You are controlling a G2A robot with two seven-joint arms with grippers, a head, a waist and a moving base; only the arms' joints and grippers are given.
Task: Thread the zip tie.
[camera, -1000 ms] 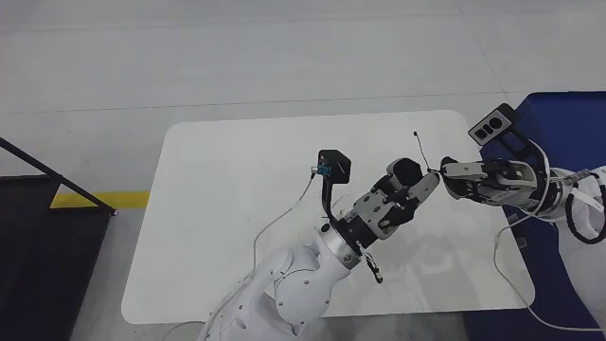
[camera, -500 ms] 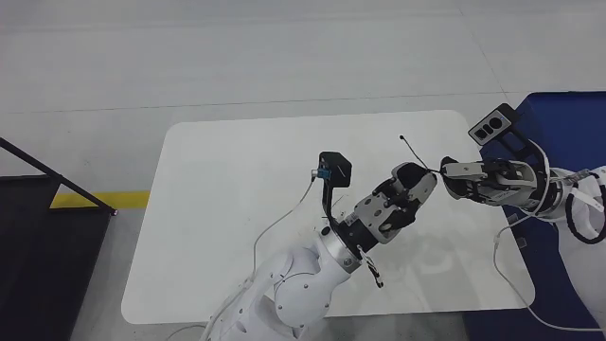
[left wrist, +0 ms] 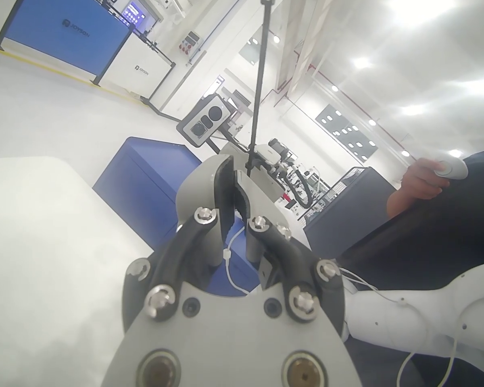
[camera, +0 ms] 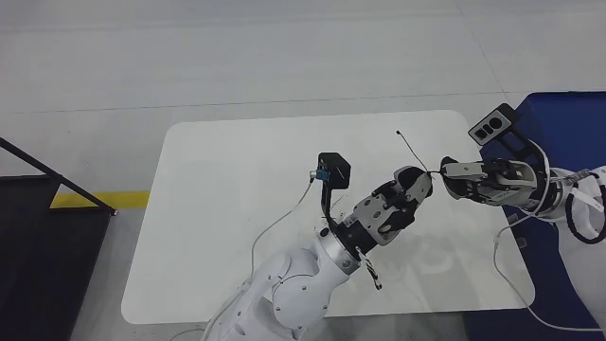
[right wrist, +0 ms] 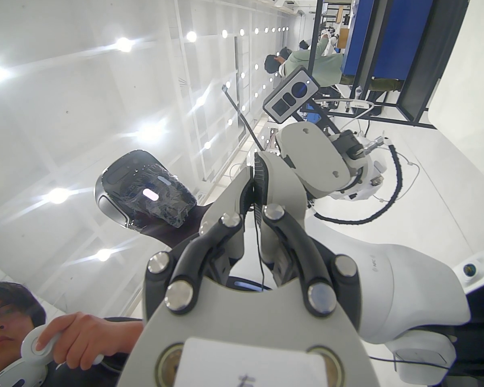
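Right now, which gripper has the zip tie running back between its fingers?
The right gripper: the zip tie passes between its shut fingers toward the palm. By the left gripper it rises beside the tip.

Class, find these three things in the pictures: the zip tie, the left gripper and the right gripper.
zip tie (left wrist: 258, 82), left wrist view, middle of its strap.
left gripper (left wrist: 234, 171), left wrist view, midway between its fingertips.
right gripper (right wrist: 255, 165), right wrist view, midway between its fingertips.

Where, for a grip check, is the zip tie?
Top view: zip tie over the table's right side, clamped in the right end effector, beside the left end effector.
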